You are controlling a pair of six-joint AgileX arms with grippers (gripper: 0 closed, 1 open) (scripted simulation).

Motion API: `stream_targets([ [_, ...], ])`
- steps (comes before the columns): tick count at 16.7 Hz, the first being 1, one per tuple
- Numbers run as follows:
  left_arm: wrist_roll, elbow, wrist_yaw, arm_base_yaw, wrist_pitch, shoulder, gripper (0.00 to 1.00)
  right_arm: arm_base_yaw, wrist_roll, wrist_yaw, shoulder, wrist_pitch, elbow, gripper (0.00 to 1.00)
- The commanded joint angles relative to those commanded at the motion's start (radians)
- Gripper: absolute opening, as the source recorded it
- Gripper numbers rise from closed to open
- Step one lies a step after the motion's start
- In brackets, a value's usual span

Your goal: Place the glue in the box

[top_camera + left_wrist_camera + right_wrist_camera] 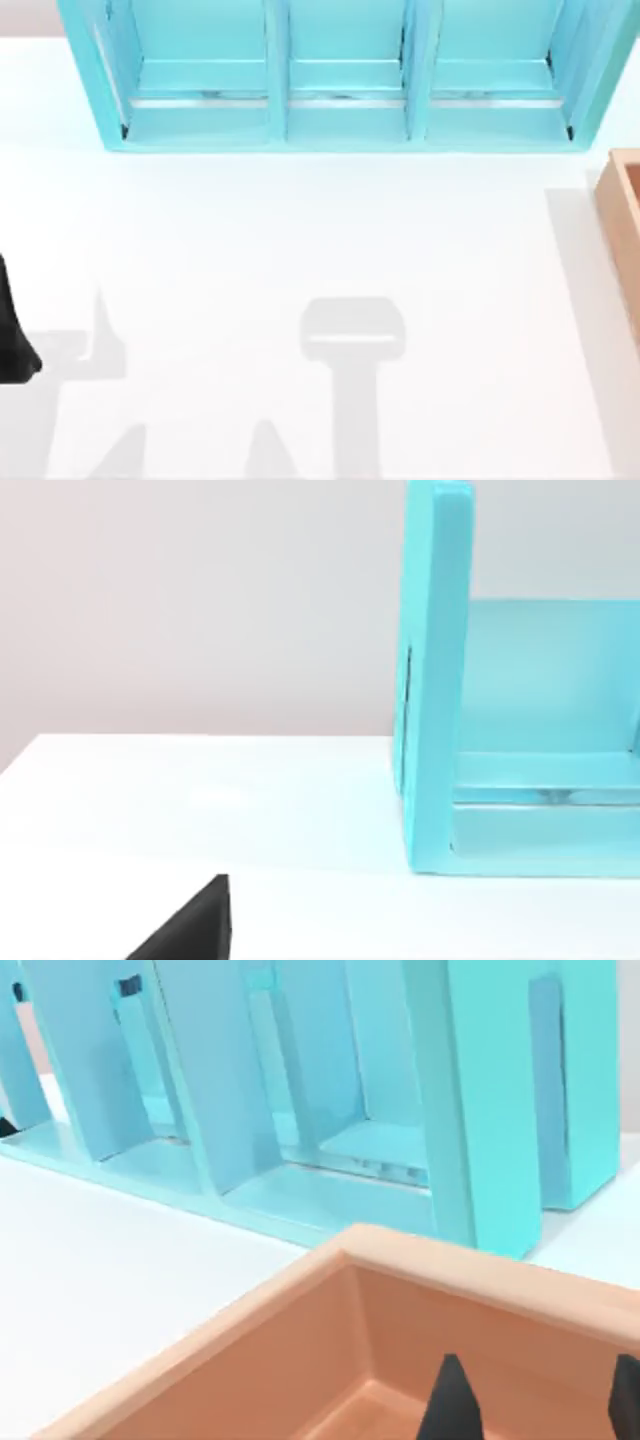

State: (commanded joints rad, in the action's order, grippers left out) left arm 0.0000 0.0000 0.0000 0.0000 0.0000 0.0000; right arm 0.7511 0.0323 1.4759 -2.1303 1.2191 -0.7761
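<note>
Glue is the thing to be placed, but where the bottle is now cannot be told; it may lie low inside the box (250, 1310), beneath what the right wrist view takes in. That view looks down into the tan box, with the right gripper (540, 1405) hanging over its inside. Its two dark fingertips (450, 1400) stand well apart with nothing seen between them, so it reads as released and empty.

In the top view the box (625, 230) sits at the table's (300, 230) right edge, near the right end of the turquoise shelf unit (340, 120). The left arm (12, 330) is parked at the table's left edge.

Judged from this, the step in hand is the release over the box or just after it. To do it well, the right gripper should keep centred between the walls, hold its spread, and rise straight up, so neither fingertip clips the rim or drags anything out.
</note>
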Motion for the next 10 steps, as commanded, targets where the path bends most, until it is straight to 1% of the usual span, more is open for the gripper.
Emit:
stream_targets([
  [5,0.000,0.000,0.000,0.000,0.000,0.000,1.00,0.074,-0.317,-0.003,0.101,-0.415,-0.018,0.00],
  [10,0.000,0.000,0.000,0.000,0.000,0.000,1.00,0.097,-0.710,-0.002,0.162,-0.828,-0.033,0.00],
])
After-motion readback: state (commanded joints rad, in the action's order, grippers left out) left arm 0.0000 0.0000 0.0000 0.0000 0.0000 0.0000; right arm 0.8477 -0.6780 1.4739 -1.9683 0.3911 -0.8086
